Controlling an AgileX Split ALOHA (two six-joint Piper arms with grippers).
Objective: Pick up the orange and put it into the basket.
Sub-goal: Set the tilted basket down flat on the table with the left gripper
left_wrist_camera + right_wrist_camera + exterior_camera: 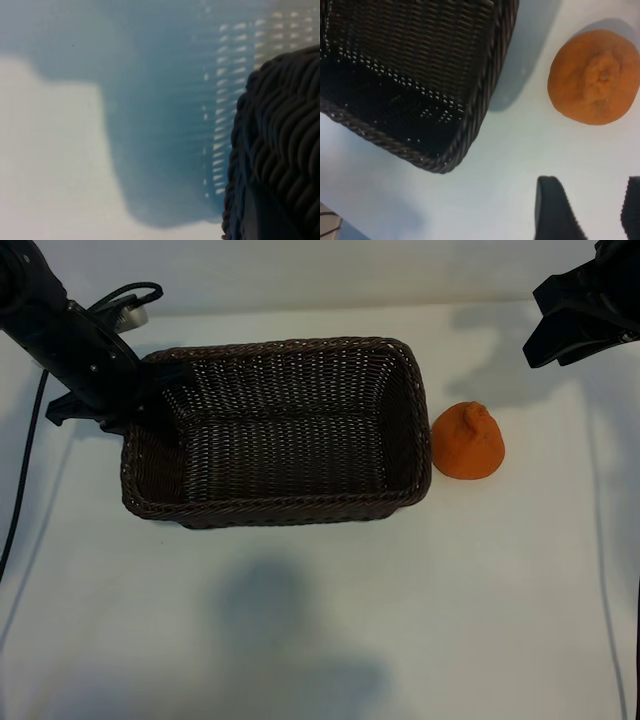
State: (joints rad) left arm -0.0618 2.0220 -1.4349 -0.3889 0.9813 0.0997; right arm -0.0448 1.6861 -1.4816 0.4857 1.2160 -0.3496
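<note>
On the table beside the wicker basket [405, 380]: orange [468, 442] lying unpicked; right gripper [585, 212]: hovering half-open, empty; left gripper [150, 390]: gripping basket rim

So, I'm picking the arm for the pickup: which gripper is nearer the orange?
Right. The right gripper hangs open just beyond the orange; the left gripper grips the basket rim at its left end.

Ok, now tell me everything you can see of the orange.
The orange is a matte, roundish fruit with a bumpy raised knob that faces up and toward the far side. It looks whole and sits on the white table, just off the basket's right end wall, near its middle, close beside it. No gripper touches it.
</note>
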